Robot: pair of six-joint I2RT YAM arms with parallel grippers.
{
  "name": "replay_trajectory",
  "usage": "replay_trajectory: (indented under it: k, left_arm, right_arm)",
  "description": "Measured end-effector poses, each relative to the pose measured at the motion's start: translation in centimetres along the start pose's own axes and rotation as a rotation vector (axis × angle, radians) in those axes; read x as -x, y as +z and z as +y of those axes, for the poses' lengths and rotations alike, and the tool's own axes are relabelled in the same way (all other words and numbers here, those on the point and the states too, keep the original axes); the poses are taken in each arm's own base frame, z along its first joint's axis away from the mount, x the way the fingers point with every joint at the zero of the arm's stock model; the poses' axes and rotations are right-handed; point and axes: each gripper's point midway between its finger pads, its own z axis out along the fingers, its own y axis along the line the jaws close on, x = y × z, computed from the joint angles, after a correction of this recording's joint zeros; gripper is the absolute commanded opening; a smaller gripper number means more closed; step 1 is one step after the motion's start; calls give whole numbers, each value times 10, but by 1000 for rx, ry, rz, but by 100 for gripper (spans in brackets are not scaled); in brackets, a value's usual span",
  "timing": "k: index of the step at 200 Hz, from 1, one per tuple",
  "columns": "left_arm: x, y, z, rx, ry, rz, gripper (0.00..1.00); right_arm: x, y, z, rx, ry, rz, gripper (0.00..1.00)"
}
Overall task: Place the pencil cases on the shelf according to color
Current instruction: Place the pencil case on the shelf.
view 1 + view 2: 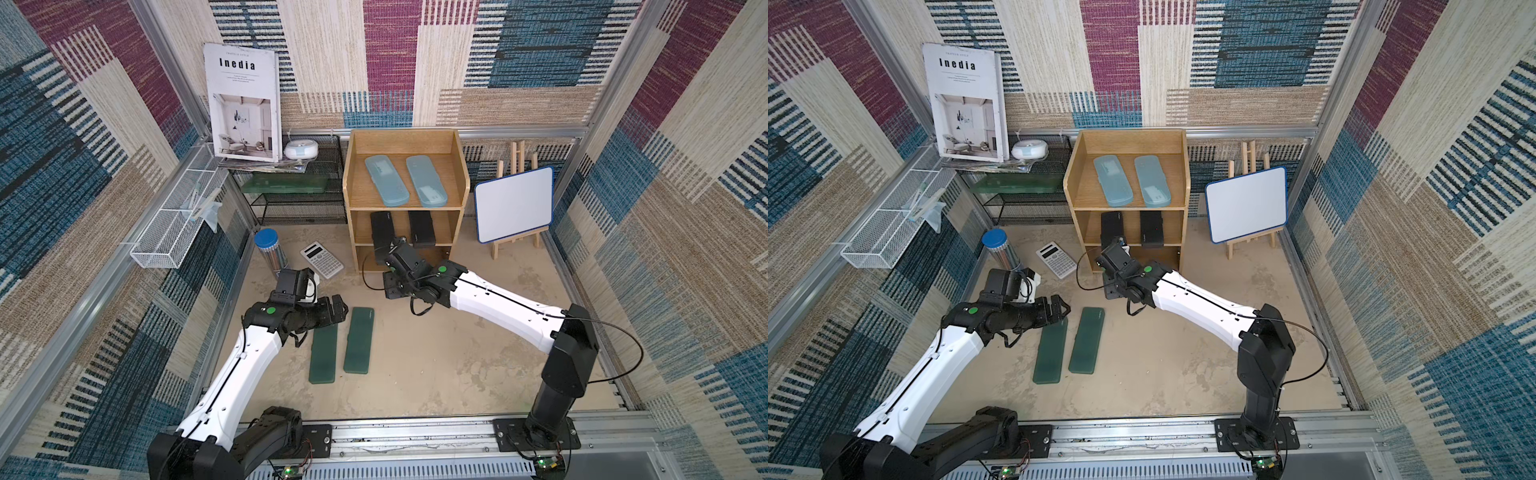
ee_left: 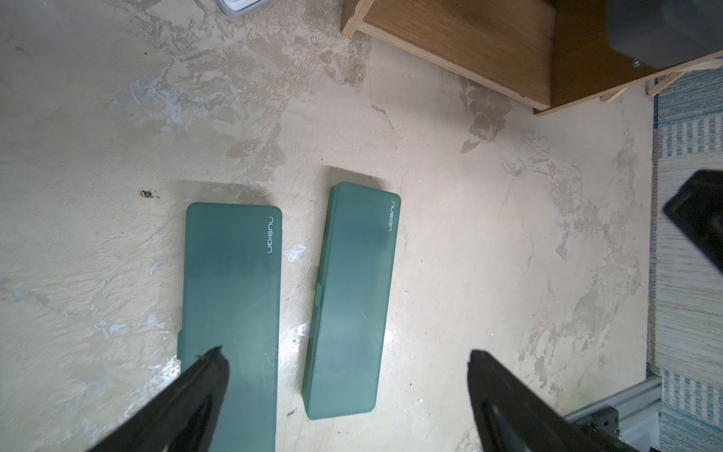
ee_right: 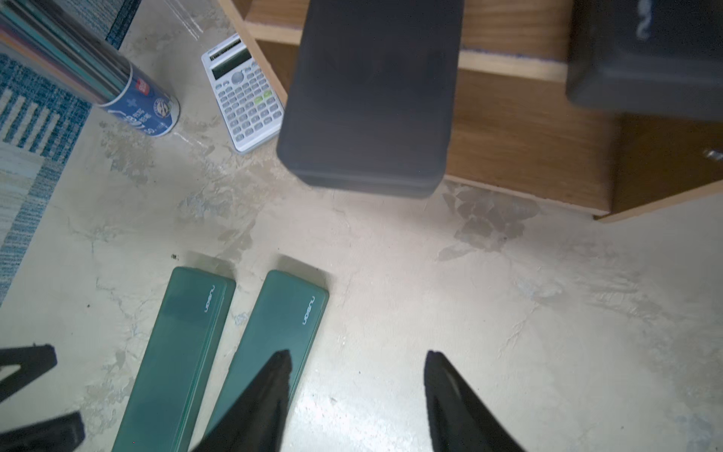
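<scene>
On the beige tabletop [image 1: 415, 374] two green pencil cases [image 1: 359, 340] lie lengthwise toward the shelf [image 1: 405, 208], just under the left claw [image 2: 346, 352], spread and empty; the right claw [image 3: 357, 354], also spread, hangs by the shelf.

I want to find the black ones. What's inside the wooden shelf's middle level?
Two black pencil cases, poking out the front. The shelf's top board hides their back ends.

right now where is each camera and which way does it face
Top views: high over the front rail, facing down at the shelf; left arm and right arm show.
Left wrist: facing down past the left gripper at the green pencil cases.
Right wrist: facing down past the right gripper at a black pencil case.
Both wrist views share the green pencil cases.
</scene>
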Motion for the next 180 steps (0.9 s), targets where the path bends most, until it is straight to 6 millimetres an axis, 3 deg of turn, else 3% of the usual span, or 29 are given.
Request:
replay_trajectory:
  k: [19,40,68,98,122,180]
  left_arm:
    - [0,0,0,0,0,0,100]
    - [0,0,0,2,0,0,100]
    - [0,1,1,5,-1,3,100]
    - [0,2,1,7,-1,4,100]
    - [0,2,2,8,-1,4,100]
    - [0,2,2,10,-2,6,100]
  right_arm:
    - [-11,11,-1,13,4,11,34]
    - [-5,25,4,15,11,-7,33]
    - [14,47,14,7,0,-40,31]
    - [39,67,3,-23,12,-78,31]
    - [58,73,-5,-37,19,-112,31]
    - [91,85,2,-13,32,-186,31]
